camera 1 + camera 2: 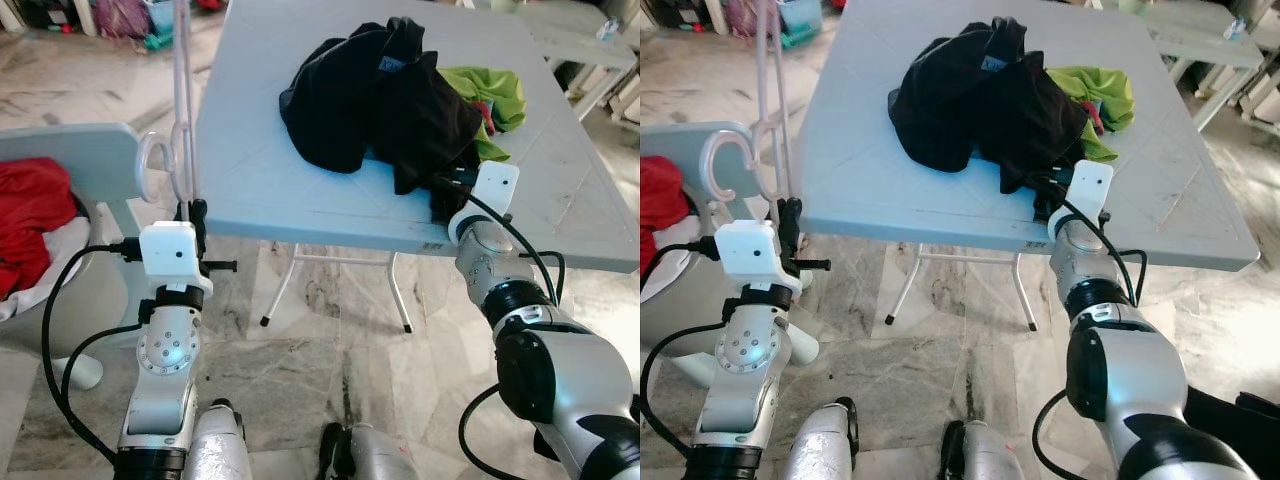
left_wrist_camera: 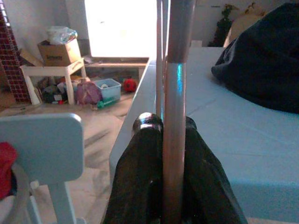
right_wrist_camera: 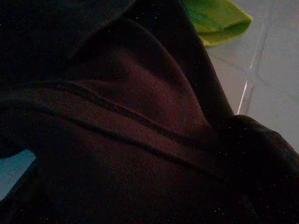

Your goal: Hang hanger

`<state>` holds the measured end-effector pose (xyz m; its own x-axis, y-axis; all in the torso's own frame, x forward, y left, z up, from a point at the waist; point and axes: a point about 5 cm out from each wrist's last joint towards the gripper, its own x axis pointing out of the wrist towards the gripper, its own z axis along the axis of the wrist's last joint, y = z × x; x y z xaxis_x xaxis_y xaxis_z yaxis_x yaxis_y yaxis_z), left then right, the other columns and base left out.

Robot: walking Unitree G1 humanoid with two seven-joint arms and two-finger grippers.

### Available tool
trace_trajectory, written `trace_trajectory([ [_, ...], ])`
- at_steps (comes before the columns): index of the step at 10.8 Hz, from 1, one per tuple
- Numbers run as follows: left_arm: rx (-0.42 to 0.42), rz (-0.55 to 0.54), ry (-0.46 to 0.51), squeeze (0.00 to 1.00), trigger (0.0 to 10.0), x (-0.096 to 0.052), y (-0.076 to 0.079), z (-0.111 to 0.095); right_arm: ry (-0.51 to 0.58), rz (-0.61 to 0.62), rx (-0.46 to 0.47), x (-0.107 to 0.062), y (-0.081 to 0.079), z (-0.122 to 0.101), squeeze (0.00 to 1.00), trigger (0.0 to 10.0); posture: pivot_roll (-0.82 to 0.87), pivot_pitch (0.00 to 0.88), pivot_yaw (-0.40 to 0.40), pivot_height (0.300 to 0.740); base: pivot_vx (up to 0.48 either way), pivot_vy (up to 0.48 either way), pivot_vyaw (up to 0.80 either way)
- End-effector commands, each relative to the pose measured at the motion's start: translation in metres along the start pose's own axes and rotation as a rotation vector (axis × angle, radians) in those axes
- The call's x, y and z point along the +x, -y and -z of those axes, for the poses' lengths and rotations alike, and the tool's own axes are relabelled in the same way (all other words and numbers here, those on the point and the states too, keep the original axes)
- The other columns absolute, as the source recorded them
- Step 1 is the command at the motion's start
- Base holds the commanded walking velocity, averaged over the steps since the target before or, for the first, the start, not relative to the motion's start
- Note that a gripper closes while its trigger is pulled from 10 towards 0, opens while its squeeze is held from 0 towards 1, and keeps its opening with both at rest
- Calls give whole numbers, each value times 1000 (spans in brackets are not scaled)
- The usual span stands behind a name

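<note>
The left pincer (image 1: pixel 193 212) is clenched on a pale hanger (image 1: pixel 172 150), holding it upright just beside the tabletop (image 1: pixel 260 170) edge. The right pincer (image 1: pixel 445 192) reaches into a black garment (image 1: pixel 370 95) heaped there; I cannot tell its grip.

Head stereo pair angled down over the shared table (image 1: pixel 300 190); wrist cameras close along each gripper.

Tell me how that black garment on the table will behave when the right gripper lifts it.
The black garment lies crumpled in soft folds, so it will probably droop and trail. It overlaps the green cloth, which may drag along. The right gripper sits at its near edge.
</note>
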<state>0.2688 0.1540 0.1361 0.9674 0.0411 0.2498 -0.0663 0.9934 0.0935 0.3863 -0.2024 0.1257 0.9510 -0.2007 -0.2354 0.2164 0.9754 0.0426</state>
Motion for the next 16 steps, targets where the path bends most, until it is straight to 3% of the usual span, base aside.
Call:
trace_trajectory([
  [1, 1, 9, -4, 0, 10000, 0, 3, 0, 10, -28, -64, 1, 3, -3, 1000, 10000, 143, 144, -117, 740, 0, 0, 0],
  [2, -14, 21, -15, 0, 10000, -2, 4, 2, 24, -115, -92, 0, 4, -3, 824, 10000, 137, 143, -121, 740, 0, 0, 0],
  [3, -13, 45, -30, 0, 10000, -5, 5, 5, 44, -212, -94, -3, 6, 0, 816, 10000, 133, 145, -122, 740, 0, 0, 0],
  [4, -27, 66, -25, 0, 10000, -5, 5, 4, 112, -276, -63, -5, 8, -6, 396, 10000, 131, 145, -120, 740, 0, 0, 0],
  [5, -29, 73, -11, 0, 10000, -4, 4, 1, 215, -346, 3, -9, 14, -17, 306, 10000, 126, 142, -114, 740, 0, 0, 0],
  [7, -28, 85, 22, 0, 10000, 0, 0, -6, 354, -399, -90, -17, 28, -33, 267, 10000, 117, 141, -106, 740, 0, 0, 0],
  [9, -24, 88, 28, 0, 10000, -2, -6, -9, 375, -443, -139, -20, 32, -36, 275, 10000, 120, 145, -103, 740, 0, 0, 0],
  [10, -16, 89, 29, 0, 10000, -7, -12, -10, 372, -550, -179, -24, 33, -40, 275, 10000, 126, 151, -100, 740, 0, 0, 0],
  [14, -9, 94, 31, 0, 10000, -5, -13, -12, 183, -880, -291, -32, 35, -30, 267, 10000, 128, 151, -97, 740, 0, 0, 0],
  [15, -9, 100, 37, 0, 10000, -5, -13, -15, 140, -934, -318, -34, 36, -27, 271, 10000, 131, 155, -97, 740, 0, 0, 0],
  [16, -7, 100, 39, 0, 10000, -6, -14, -16, 100, -912, -322, -32, 40, -25, 275, 10000, 136, 164, -99, 740, 244, 0, 0],
])
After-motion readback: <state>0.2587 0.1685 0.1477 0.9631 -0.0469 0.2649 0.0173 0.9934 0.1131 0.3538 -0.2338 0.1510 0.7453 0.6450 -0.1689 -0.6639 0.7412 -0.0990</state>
